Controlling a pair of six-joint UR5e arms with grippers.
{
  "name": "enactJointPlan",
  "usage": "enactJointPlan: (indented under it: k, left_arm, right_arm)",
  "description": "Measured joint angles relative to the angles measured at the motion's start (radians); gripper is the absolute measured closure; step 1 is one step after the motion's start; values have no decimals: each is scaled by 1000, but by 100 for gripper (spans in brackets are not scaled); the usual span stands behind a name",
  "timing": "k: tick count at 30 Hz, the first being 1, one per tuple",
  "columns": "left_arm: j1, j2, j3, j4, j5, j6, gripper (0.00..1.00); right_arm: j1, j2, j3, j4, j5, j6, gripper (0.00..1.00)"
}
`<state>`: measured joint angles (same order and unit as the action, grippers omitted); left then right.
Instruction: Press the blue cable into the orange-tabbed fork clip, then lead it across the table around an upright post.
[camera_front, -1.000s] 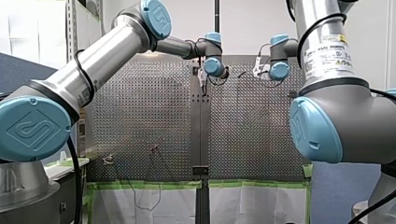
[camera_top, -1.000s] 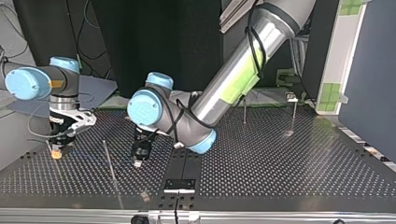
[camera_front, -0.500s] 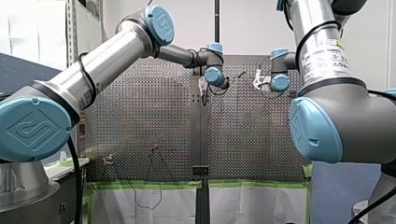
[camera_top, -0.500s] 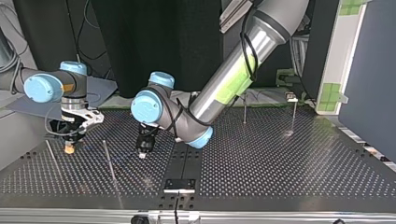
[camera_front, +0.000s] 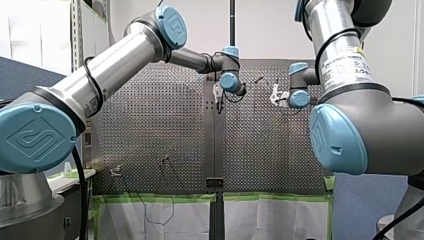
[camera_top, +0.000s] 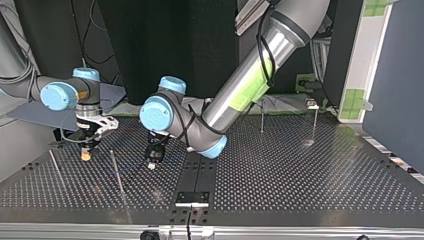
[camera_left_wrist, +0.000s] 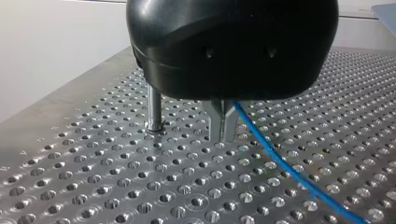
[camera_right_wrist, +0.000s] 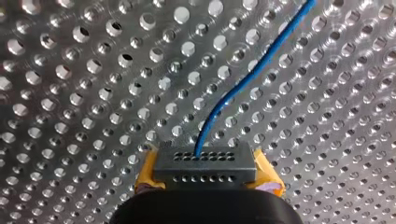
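- Your right gripper (camera_top: 86, 152) is clenched on the blue cable (camera_right_wrist: 243, 79). The cable leaves from between its yellow pads (camera_right_wrist: 145, 173).
- Your left gripper (camera_left_wrist: 223, 123) has its metal fingers pressed together. The cable leaves at their side, so I judge it gripped there too.
- An upright post (camera_left_wrist: 154, 109) stands just beside those fingers.
- Change noted: the right gripper has moved from the far left of the top view toward the centre. It now sits between two thin posts (camera_top: 117, 172). The left gripper has barely shifted.
- Finding: the span between the grippers is shortening, so expect slack in the cable.
- You appear to be in the routing step. I cannot make out the orange-tabbed clip, so the pressing remains unconfirmed.
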<state>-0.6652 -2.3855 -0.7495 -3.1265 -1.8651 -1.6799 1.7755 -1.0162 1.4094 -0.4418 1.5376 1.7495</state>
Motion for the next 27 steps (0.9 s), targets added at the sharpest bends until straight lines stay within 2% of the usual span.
enactJointPlan:
  k: [1, 3, 5, 6, 7, 8, 9, 10, 11, 21, 27]
  left_arm:
    - [0, 0, 0, 0, 1, 1, 76]
    - [0, 0, 0, 0, 8, 2, 76]
    - [-1, 0, 0, 0, 12, 3, 58]
    - [-1, 0, 0, 0, 15, 3, 58]
    - [-1, 0, 0, 0, 16, 4, 48]
    - [-1, 0, 0, 0, 18, 4, 35]
    - [0, 0, 0, 0, 19, 5, 35]
    - [0, 0, 0, 0, 21, 6, 13]
    - [0, 0, 0, 0, 23, 7, 1]
    - [4, 1, 0, -1, 23, 9, 1]
    - [6, 3, 1, 0, 61, -27, 1]
  right_arm:
    - [1, 2, 0, -2, -3, 0, 100]
    - [2, 5, 0, -5, -8, 1, 100]
    - [3, 8, 0, -6, -11, 0, 100]
    - [4, 9, 0, -6, -11, 0, 100]
    - [4, 9, 0, -6, -12, 0, 100]
    - [5, 10, 0, -6, -12, 0, 100]
    - [5, 10, 0, -6, -12, -1, 100]
    - [6, 11, 0, -6, -12, -1, 100]
    - [7, 11, 1, -6, -12, -2, 100]
    - [3, 17, 24, -42, -13, -3, 100]
    - [-1, 34, 25, -62, -12, -3, 100]
